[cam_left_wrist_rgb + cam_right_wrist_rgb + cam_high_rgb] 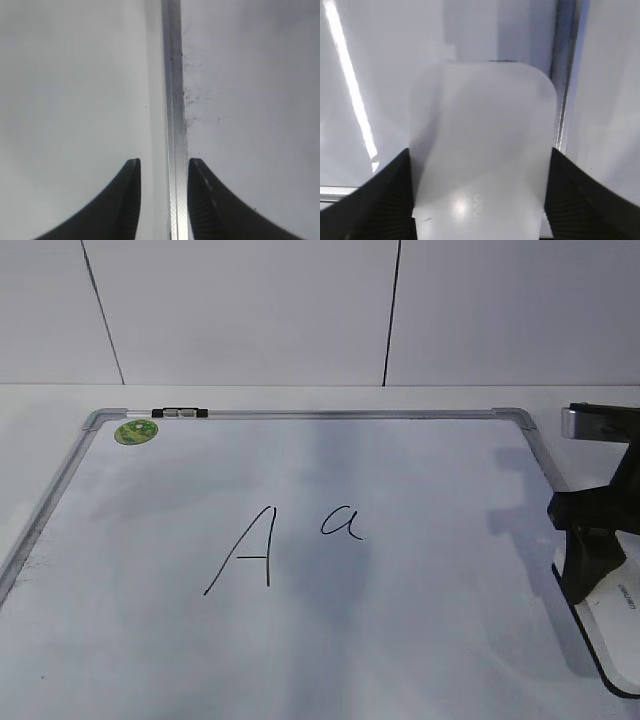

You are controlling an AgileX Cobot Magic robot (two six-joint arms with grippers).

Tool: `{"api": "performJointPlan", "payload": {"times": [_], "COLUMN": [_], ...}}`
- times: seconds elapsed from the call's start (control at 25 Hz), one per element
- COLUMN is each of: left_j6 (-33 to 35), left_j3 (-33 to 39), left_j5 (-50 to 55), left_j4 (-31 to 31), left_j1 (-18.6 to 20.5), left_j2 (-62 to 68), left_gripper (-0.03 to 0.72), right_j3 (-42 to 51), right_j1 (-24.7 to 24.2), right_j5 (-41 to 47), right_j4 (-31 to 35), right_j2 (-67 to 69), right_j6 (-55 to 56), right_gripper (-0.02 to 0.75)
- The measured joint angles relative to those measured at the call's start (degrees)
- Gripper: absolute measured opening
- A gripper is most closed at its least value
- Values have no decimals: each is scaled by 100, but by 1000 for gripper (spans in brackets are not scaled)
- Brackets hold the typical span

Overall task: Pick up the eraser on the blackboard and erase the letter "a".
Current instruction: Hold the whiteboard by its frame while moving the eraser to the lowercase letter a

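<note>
Exterior view: looking down at a slant across the blackboard [400, 640] toward the back wall [250, 310]. Left wrist view: peering straight down, close over the board's frame edge. Right wrist view: hovering close above the eraser [482, 150], sharing that eraser [615, 625] and frame with the exterior view's right side.

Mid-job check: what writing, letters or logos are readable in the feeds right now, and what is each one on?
"A": large handwritten capital in black marker on the blackboard.
"a": the letter "a", just right of the capital, intact.
"deli": faint grey logo on the eraser, seen between the right gripper fingers; partly blurred.
Green sticker: print too small to read.
</note>
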Motion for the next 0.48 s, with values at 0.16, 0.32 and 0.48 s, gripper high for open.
{"api": "performJointPlan", "payload": {"times": [0.16,0.32,0.48], "left_j6": [0,0,0], "left_j3": [-275,-309,-314], "left_j5": [-163,-359,-516], "left_j4": [0,0,0], "left_j1": [0,0,0], "left_j2": [586,1002,1361], "left_gripper": [244,243,243], "right_j3": [0,0,0], "right_j1": [0,0,0], "right_j5": [12,12,12], "right_j4": [0,8,12], "right_j2": [0,0,0], "right_j6": [-22,-25,-47], "right_gripper": [560,560,560]}}
